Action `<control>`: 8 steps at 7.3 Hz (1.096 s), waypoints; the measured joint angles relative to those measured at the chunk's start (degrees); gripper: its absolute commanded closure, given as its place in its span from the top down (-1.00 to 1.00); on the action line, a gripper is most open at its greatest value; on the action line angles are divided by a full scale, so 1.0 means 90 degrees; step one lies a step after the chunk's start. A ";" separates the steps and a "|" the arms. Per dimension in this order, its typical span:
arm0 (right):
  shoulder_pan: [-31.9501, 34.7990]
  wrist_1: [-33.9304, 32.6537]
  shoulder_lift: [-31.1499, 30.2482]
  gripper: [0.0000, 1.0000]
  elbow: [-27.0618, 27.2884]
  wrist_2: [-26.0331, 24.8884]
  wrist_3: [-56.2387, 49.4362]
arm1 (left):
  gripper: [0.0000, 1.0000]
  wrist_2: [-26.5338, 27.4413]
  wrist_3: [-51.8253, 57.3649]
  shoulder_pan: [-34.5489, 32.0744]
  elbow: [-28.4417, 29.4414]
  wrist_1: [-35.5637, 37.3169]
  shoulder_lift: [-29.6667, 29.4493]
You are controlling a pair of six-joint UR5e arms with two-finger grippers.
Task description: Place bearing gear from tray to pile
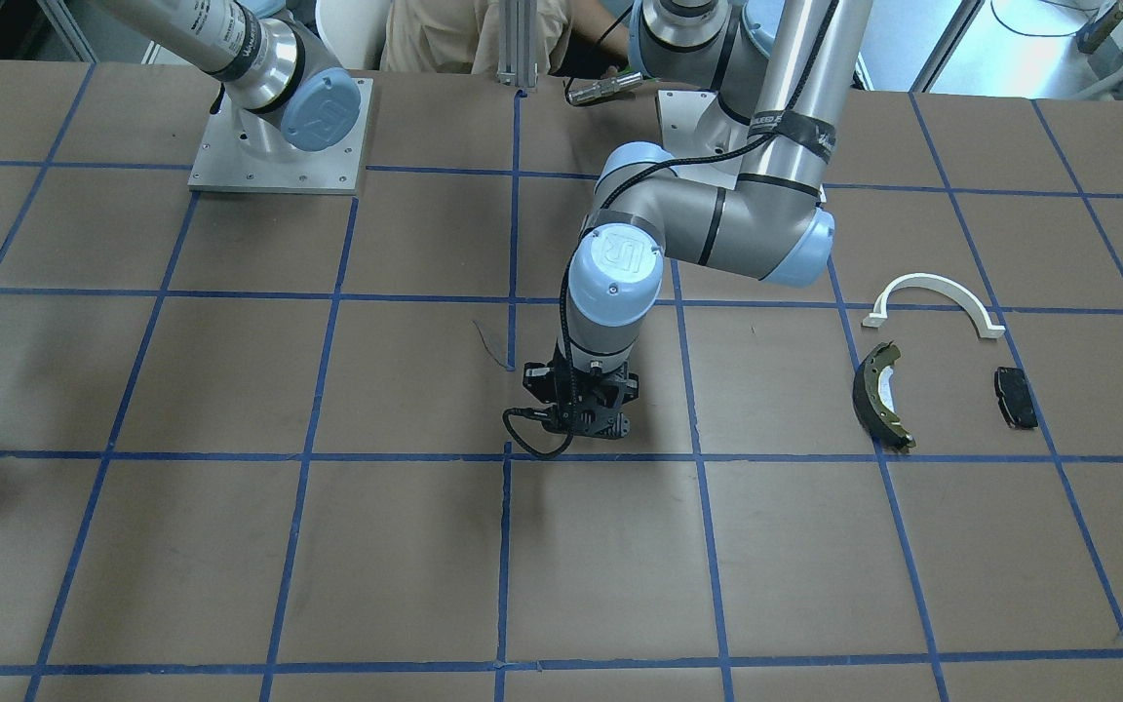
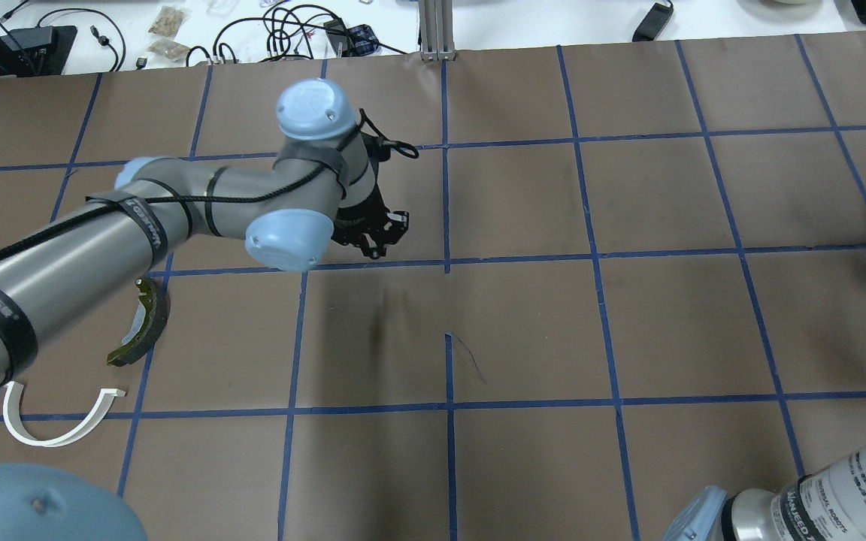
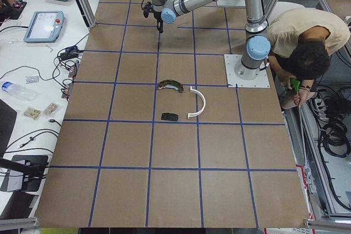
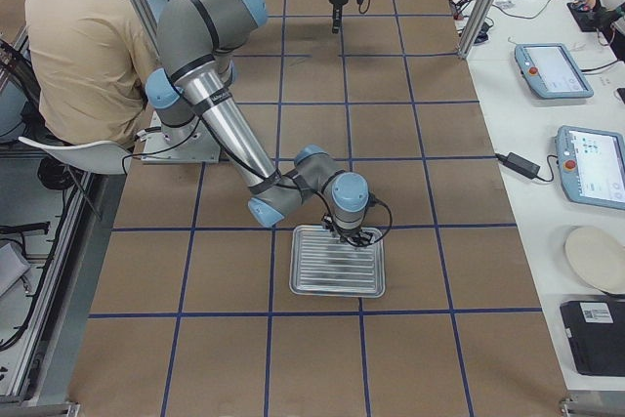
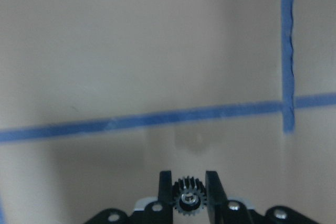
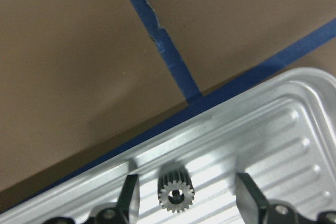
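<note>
- My left hand (image 5: 189,199) is closed on a bearing gear (image 5: 189,201). I see the small dark toothed wheel pinched between the two fingers (image 5: 166,188), with its bore facing the wrist camera.
- From the overhead view, that left hand (image 2: 373,233) points down near the middle of the tabletop (image 2: 688,323), close to a crossing of the blue tape lines (image 2: 446,263). It is a little way above the surface.
- The pile (image 1: 942,361) lies toward the tabletop's left end, well apart from the left hand (image 1: 583,417).
- The pile is three loose parts, none touching another:
  - a white arch (image 1: 934,291), nearest the robot's edge
  - a brake shoe (image 1: 879,395) with an olive edge
  - a small black pad (image 1: 1015,397) beside the shoe, closer to the left end
- At the tabletop's right end sits the ribbed metal tray (image 4: 337,271).
- My right hand (image 6: 186,195) is spread wide over the tray's (image 6: 283,124) rim area and grips nothing.
- A second gear (image 6: 176,192) rests on the tray between those fingers (image 6: 129,195), clear of both, with its bore toward the camera.
- A person (image 4: 83,46) in a tan shirt sits behind the robot's bases.
</note>
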 measured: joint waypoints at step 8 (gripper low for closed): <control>0.0740 0.0304 -0.0727 -1.00 -0.0013 -0.0010 0.1141 | -1.00 0.0636 0.4585 0.3852 0.0569 -0.1349 0.0207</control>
